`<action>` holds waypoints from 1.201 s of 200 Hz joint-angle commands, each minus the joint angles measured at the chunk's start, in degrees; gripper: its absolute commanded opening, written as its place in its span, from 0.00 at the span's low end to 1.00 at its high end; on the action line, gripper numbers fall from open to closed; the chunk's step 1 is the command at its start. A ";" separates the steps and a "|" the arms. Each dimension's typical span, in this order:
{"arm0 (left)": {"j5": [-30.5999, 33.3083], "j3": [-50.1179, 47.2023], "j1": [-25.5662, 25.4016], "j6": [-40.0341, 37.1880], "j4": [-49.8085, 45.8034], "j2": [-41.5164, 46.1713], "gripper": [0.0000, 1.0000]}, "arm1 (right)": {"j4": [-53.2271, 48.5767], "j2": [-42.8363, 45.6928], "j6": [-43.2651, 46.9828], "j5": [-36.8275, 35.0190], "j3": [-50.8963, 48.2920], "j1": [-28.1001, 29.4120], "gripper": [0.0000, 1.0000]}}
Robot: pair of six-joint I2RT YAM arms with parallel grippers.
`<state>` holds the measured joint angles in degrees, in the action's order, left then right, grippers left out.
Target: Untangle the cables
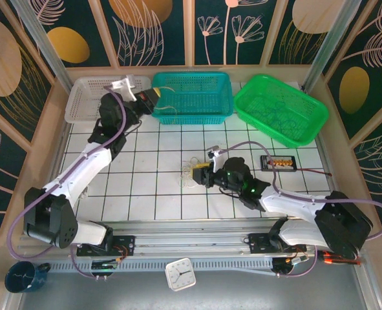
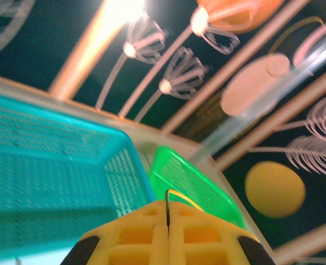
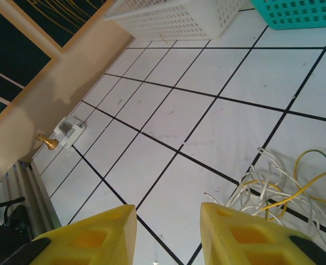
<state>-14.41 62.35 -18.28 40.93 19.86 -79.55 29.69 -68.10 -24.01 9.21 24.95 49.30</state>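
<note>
Left gripper (image 1: 153,98) sits at the near-left corner of the teal basket (image 1: 197,117), its fingers pinched tight on a thin yellow cable (image 2: 180,195). Right gripper (image 3: 168,221) hovers low over the tiled table (image 1: 145,194) at mid-table, jaws partly apart, holding nothing. The tangled cables (image 3: 278,187) lie just beside its fingertips.

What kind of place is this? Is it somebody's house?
Probably a robot test booth, not a house: two robot arms bolted to a gridded table, decorated wall panels around it, and plastic baskets.
</note>
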 commanded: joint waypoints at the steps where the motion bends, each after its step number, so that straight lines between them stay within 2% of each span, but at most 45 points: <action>1: 5.24 4.50 2.92 -5.96 -3.16 -1.58 0.00 | -1.96 2.69 -0.14 -3.46 -0.93 0.27 0.38; 43: 11.59 13.21 6.44 -12.36 -7.17 -8.11 0.00 | -4.61 5.29 -0.64 -6.50 -1.37 0.09 0.39; 61: 13.81 17.01 7.87 -13.81 -7.94 -11.41 0.00 | -5.55 6.38 -1.11 -7.87 -1.70 -0.07 0.46; 97: 17.33 25.19 10.79 -14.98 -11.07 -18.26 0.00 | -7.70 8.56 -2.24 -9.91 -2.34 -1.10 0.52; 176: 18.68 41.83 17.59 -14.60 -20.59 -36.52 0.00 | -14.36 12.52 -4.29 -12.10 -1.92 -3.94 0.55; 200: 18.52 44.97 19.10 -14.81 -23.50 -39.85 0.12 | -15.08 12.94 -4.64 -12.16 -2.08 -4.47 0.55; 240: 17.09 46.64 20.53 -14.72 -25.47 -40.45 0.56 | -14.58 12.29 -5.71 -11.85 -2.78 -4.69 0.55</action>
<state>3.51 106.15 1.56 26.87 -3.64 -120.29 15.53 -55.99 -28.18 -1.52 23.07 45.08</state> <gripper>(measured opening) 0.464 0.553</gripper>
